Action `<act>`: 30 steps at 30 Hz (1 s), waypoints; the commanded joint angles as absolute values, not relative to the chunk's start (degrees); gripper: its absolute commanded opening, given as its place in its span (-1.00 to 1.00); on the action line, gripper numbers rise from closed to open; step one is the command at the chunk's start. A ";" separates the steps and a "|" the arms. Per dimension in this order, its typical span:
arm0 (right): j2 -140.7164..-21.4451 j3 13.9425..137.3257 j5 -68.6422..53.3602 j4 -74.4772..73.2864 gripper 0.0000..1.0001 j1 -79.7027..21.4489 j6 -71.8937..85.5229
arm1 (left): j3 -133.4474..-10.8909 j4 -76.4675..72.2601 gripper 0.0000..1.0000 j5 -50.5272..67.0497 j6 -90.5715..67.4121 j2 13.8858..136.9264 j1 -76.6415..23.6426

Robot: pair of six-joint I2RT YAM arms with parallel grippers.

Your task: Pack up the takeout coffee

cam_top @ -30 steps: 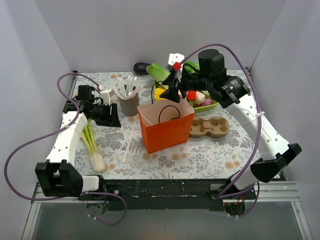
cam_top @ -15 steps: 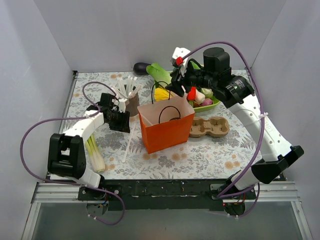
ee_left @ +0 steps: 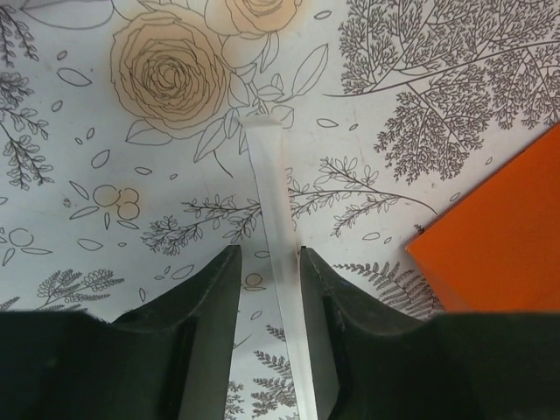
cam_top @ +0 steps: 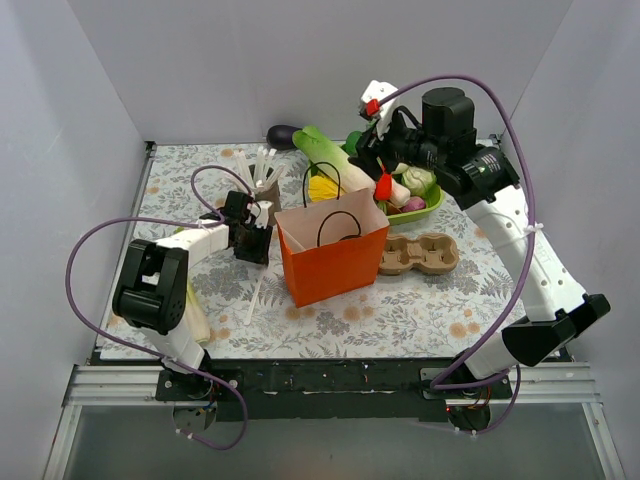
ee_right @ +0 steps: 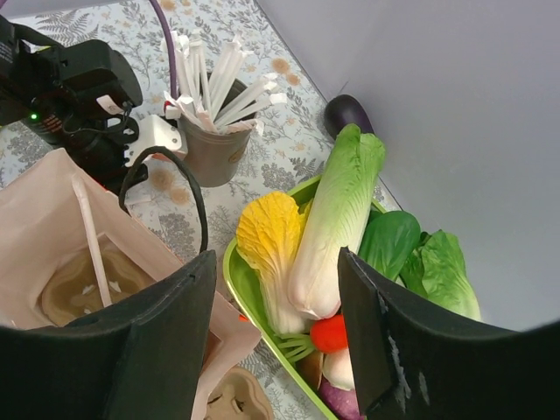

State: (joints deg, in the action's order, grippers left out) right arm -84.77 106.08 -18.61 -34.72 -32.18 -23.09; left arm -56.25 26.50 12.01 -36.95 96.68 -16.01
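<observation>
No cream-white cup with a black lid shows in any view. The orange paper bag [cam_top: 330, 255] stands open mid-table. The right wrist view looks into it [ee_right: 52, 219] and shows a brownish shape and a white stick [ee_right: 90, 241]. A brown pulp tray [cam_top: 420, 253] lies right of the bag. My left gripper [cam_top: 252, 243] [ee_left: 269, 254] is low over the cloth, left of the bag. Its jaws are slightly apart, either side of a white stick [ee_left: 278, 262] lying flat. My right gripper [cam_top: 372, 148] [ee_right: 276, 262] is open and empty, high over the vegetables.
A grey cup of white sticks [cam_top: 262, 200] [ee_right: 214, 149] stands behind my left gripper. A green tray [cam_top: 428, 212] [ee_right: 238, 280] of vegetables sits back right. A dark aubergine [cam_top: 282, 134] lies at the back wall and a leek [cam_top: 195, 315] at the left.
My left arm has swung right towards the bag and come down over the stick on the cloth. My right gripper has risen and drawn back right, away from the bag's mouth.
</observation>
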 commanded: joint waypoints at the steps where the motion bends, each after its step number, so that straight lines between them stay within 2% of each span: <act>1: -83.67 109.25 -17.49 -33.66 0.31 -31.47 -23.20 | -52.83 23.47 -0.38 9.14 -36.30 96.94 -16.87; 6: -84.20 109.69 -17.58 -33.57 0.31 -31.38 -23.12 | -49.40 23.47 -0.77 10.11 -36.12 95.28 -17.23; 7: -84.20 109.77 -17.49 -33.66 0.31 -31.29 -23.12 | -49.05 23.90 -0.92 10.28 -36.04 93.53 -17.23; 9: -84.37 109.86 -17.40 -33.57 0.31 -31.29 -23.12 | -48.86 24.78 -1.00 10.55 -35.51 91.42 -17.23; 16: -85.25 111.80 -16.44 -34.01 0.32 -31.29 -24.17 | -55.62 35.50 -1.00 15.90 -35.33 75.78 -16.17; 20: -85.52 111.53 -15.29 -33.66 0.32 -31.03 -24.17 | -61.86 34.82 -1.00 20.38 -36.91 65.25 -15.38; 25: -85.87 110.92 -14.85 -33.05 0.32 -30.67 -23.99 | -63.02 12.69 -1.00 16.62 -41.48 58.45 -15.21; 30: -85.96 110.83 -14.59 -32.61 0.32 -30.50 -24.08 | -65.12 -7.60 -1.00 11.08 -42.19 65.80 -15.21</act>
